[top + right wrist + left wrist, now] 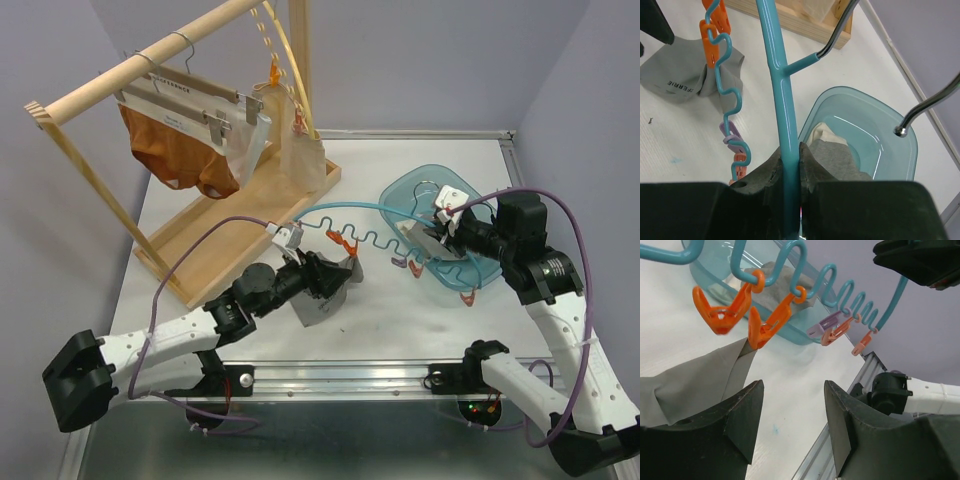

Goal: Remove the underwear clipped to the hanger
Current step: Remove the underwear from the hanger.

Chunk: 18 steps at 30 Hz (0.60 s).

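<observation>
**Top external view.** Risk: the grey underwear point(318, 305) hangs clipped above the bench point(400, 330), under the low end of the teal hanger point(345, 212). While it is still clipped, a pull on the cloth would drag the whole hanger with it. The left arm point(190, 330) reaches forward across the bench, its jaws right at the grey cloth. The right arm point(545, 275) is folded back over the blue basin point(400, 188) and carries the hanger's other end. The rust-orange pair point(175, 155) hangs on the wooden rack point(150, 60), well apart.

**Left wrist view.** Risk: the jaws stand moderately wide with nothing between them. The grey cloth lies outside the left finger, so closing here would catch nothing. A tip of the cloth runs up into an orange clip point(765, 327) and appears still pinched.

**Right wrist view.** Risk: the jaws are clamped on the hanger's thin round bar. A sideways tug from the other arm could twist or slide the bar in that grip. Grey and cream pieces already lie in the basin below.
</observation>
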Each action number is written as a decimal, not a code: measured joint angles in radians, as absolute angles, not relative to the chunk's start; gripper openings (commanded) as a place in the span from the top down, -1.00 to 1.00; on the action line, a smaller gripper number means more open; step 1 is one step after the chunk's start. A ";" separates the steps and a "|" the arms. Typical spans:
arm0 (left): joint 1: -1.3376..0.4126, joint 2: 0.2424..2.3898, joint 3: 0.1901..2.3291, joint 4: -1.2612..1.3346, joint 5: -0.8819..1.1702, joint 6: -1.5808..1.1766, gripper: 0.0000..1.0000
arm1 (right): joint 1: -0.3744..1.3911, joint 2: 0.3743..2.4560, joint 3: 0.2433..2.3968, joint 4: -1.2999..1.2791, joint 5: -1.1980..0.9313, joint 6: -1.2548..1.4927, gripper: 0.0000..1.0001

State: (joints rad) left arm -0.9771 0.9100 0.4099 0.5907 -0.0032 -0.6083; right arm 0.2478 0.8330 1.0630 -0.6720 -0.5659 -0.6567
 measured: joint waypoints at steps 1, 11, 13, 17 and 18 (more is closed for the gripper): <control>-0.983 0.932 0.410 0.610 -0.018 -0.615 -0.25 | 0.248 0.833 1.063 -0.672 -0.567 -0.656 0.99; -1.002 1.125 0.460 0.746 -0.134 -0.638 -0.25 | 0.245 0.831 1.063 -0.672 -0.583 -0.654 0.99; -1.002 1.141 0.467 0.766 -0.154 -0.638 -0.25 | 0.242 0.831 1.063 -0.672 -0.585 -0.654 0.99; -1.002 1.163 0.473 0.799 -0.192 -0.637 -0.25 | 0.241 0.831 1.063 -0.672 -0.588 -0.653 0.99; -1.002 1.168 0.476 0.804 -0.197 -0.637 -0.25 | 0.241 0.831 1.063 -0.672 -0.589 -0.653 0.99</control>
State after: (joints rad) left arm -1.0019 1.1683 0.4759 0.8043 -0.1967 -0.6369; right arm 0.2413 0.8307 1.0630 -0.6720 -0.5892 -0.6533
